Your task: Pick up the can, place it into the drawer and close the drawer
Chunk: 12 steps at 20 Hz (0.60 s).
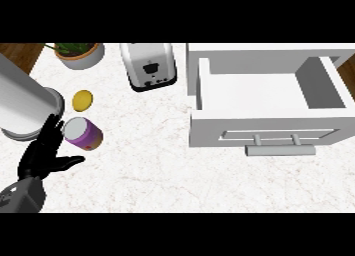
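Low at the left edge, the robot's left hand (38,161) has its fingers straight and spread, grasping nothing, with its fingertips just beside the can (82,133). That can, purple with a pale lid, stands upright on the counter (158,170), well apart from the open drawer (272,95) at the right. A good grasp likely means sliding right until thumb and fingers bracket the can's side, then curling round it without nudging the yellow round object (82,100) nearby.

counter (143,172) lies open between can (82,133) and drawer (209,131) — toaster (150,67) stands back, cylinder (17,100) crowds the can's left.
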### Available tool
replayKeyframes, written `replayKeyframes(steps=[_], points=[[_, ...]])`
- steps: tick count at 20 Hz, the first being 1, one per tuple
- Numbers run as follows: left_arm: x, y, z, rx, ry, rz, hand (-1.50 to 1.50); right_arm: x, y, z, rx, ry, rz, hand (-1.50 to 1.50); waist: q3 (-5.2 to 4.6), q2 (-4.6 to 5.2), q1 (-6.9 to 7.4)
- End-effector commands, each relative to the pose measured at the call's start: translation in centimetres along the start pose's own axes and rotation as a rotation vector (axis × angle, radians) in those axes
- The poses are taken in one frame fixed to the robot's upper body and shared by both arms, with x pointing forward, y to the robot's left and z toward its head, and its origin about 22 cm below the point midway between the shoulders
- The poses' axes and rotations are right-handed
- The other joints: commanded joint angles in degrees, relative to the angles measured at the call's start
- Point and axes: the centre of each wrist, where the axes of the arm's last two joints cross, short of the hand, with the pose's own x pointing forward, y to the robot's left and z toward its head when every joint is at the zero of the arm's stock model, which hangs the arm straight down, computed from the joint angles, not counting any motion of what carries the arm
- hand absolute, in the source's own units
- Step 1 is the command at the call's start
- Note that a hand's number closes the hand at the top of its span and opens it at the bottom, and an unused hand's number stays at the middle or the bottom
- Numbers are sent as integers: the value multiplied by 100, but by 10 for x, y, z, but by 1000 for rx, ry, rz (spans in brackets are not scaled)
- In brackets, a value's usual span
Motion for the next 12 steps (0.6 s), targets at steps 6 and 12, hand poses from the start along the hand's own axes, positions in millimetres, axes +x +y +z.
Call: replayKeyframes(steps=[6,12], points=[[-7,11,-4,-32,16,65,-150,7,-19,-10,-5,2,-13,-150,-4,16,-31],[-17,-7,-8,-32,24,121,-150,-12,3,-15,21,20,-14,-150,-2,19,-2]])
